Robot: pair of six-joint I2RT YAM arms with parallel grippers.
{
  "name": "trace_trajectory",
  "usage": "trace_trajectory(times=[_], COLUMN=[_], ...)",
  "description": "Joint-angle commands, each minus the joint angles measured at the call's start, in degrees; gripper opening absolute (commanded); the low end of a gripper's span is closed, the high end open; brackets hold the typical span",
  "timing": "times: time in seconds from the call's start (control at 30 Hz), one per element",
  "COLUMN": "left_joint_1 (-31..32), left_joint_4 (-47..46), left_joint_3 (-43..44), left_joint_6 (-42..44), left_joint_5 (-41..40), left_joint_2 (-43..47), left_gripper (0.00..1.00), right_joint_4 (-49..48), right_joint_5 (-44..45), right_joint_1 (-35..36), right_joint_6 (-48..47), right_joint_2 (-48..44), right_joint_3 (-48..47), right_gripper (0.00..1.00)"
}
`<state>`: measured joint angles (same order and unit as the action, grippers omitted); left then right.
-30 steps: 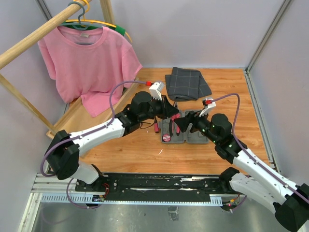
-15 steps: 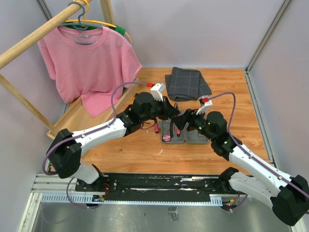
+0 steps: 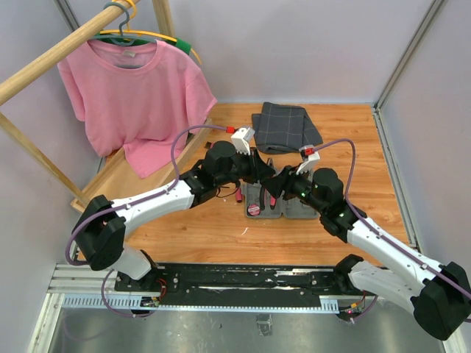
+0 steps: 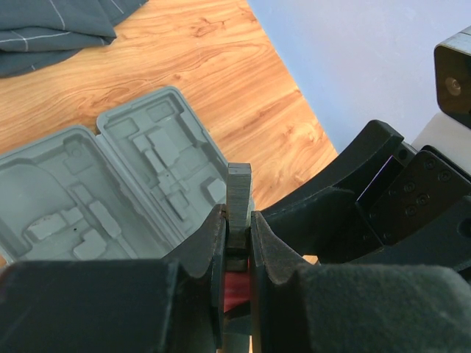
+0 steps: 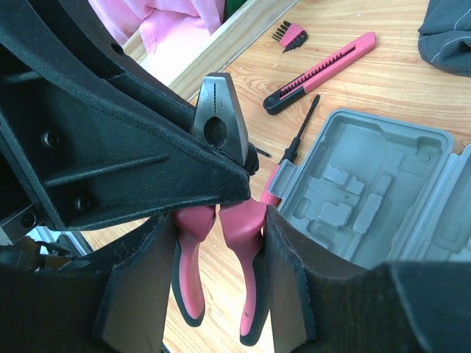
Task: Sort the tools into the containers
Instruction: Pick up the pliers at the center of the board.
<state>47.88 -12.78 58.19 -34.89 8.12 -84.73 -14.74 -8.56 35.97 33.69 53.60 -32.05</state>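
Pink-handled pliers (image 5: 219, 125) hang in the air between both grippers, above the open grey tool case (image 5: 368, 198). My left gripper (image 4: 237, 220) is shut on the pliers' metal head, whose tip (image 4: 238, 193) sticks out past the fingers. The right gripper (image 5: 218, 217) closes round the two pink handles, one against each finger. From above, the left gripper (image 3: 263, 174) and the right gripper (image 3: 274, 187) meet over the case (image 3: 291, 209), with the pliers (image 3: 270, 182) mostly hidden.
A pink utility knife (image 5: 320, 73), a pink-handled screwdriver (image 5: 302, 129) and a pink bit holder (image 5: 288, 34) lie on the wood left of the case. A folded grey cloth (image 3: 285, 126) sits behind. A pink shirt (image 3: 132, 88) hangs on a wooden rack at left.
The right gripper, already beside the left gripper, has closed around the pliers' handles. The left arm has barely shifted.
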Motion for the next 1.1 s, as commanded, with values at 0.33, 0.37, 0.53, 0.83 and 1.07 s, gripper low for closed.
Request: trace_trajectory(times=[0.33, 0.37, 0.53, 0.83, 1.07], left_joint_1=[0.9, 0.9, 0.9, 0.63, -4.21], left_joint_4=[-5.62, -5.78, -7.68, -4.22, -2.96], left_joint_3=[-1.02, -1.44, -4.34, -4.9, -7.81], left_joint_6=[-1.05, -1.1, -1.49, 0.46, 0.09], left_joint_5=[2.78, 2.66, 0.96, -2.35, -2.15], left_joint_2=[3.16, 3.59, 6.44, 8.89, 10.22], left_gripper=[0.49, 0.54, 0.71, 0.83, 0.85], right_joint_4=[4.5, 4.83, 6.15, 12.65, 23.85], right_joint_5=[4.22, 4.25, 4.74, 9.52, 15.33], right_joint_1=[-1.52, -1.56, -1.57, -1.66, -2.68], right_joint_6=[0.42, 0.41, 0.6, -1.44, -6.73], right_joint_2=[-2.17, -2.23, -1.76, -1.88, -2.87], right_joint_3=[-2.1, -2.2, -1.99, -3.39, -6.13], right_gripper=[0.04, 0.03, 0.01, 0.0, 0.0])
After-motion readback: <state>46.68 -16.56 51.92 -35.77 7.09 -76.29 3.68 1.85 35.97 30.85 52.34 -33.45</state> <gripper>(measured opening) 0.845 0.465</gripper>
